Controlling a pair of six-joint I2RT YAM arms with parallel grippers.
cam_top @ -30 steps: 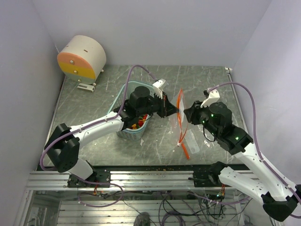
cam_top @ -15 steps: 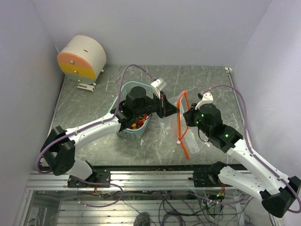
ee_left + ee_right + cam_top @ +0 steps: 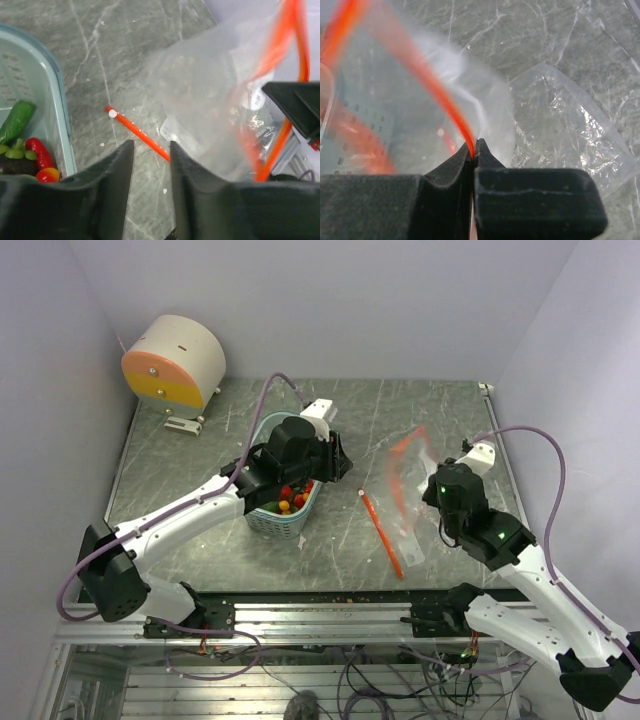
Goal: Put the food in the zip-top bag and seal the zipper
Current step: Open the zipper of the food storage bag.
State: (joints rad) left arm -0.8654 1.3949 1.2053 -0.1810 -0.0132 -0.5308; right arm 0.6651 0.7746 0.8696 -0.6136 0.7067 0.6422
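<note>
Top view: bright, soft, even light from overhead, with a lilac cast on the walls. The table is matte with no glare, just faint shadows under the arms. The bag at 3 o'clock is a hazy blur. Left wrist view: table crisp at 11 o'clock, but the zipper smears orange at 1 o'clock. The left fingers sit dark and soft at 6 o'clock. Right wrist view: orange streaks at 10 o'clock, milky haze mid-frame, small glints on crinkled plastic at 3 o'clock. The right fingers are fairly sharp.
</note>
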